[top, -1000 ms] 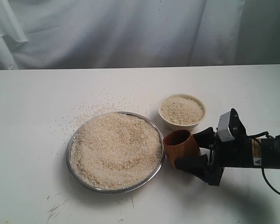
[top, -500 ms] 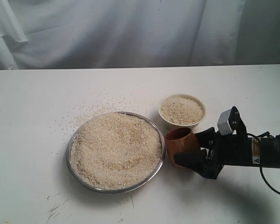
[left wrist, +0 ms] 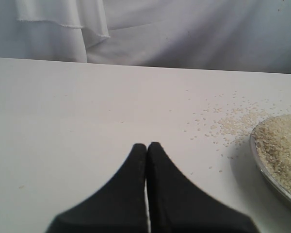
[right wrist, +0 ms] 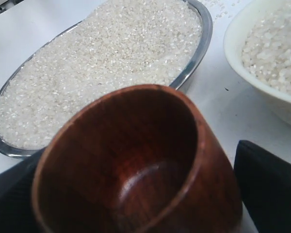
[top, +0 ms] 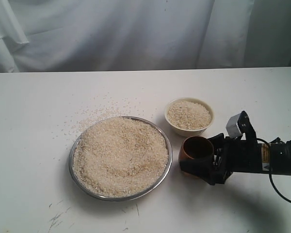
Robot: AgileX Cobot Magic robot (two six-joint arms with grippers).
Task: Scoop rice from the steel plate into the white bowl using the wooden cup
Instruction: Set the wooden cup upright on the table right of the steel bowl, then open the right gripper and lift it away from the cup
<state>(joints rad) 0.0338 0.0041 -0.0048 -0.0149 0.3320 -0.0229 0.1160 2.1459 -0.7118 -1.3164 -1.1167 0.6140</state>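
Note:
The steel plate (top: 71, 164) sits left of centre, heaped with rice (top: 120, 155). Just right of it and behind stands the white bowl (top: 184, 130), also holding rice. The wooden cup (top: 196, 151) stands upright and empty on the table, just right of the plate and in front of the bowl. My right gripper (top: 200, 156) is open around it. In the right wrist view a strip of table shows between the cup (right wrist: 136, 160) and one finger (right wrist: 266, 184). My left gripper (left wrist: 146, 145) is shut on nothing above bare table, with the plate's rim (left wrist: 254, 150) off to one side.
Loose grains (top: 99, 112) are scattered on the white table behind the plate. A white curtain (top: 136, 34) hangs along the table's far edge. The right arm's body and cable (top: 281, 165) lie at the right edge.
The cup, tilted toward the plate in the right gripper a second ago, now stands upright on the table. The right jaws have widened slightly.

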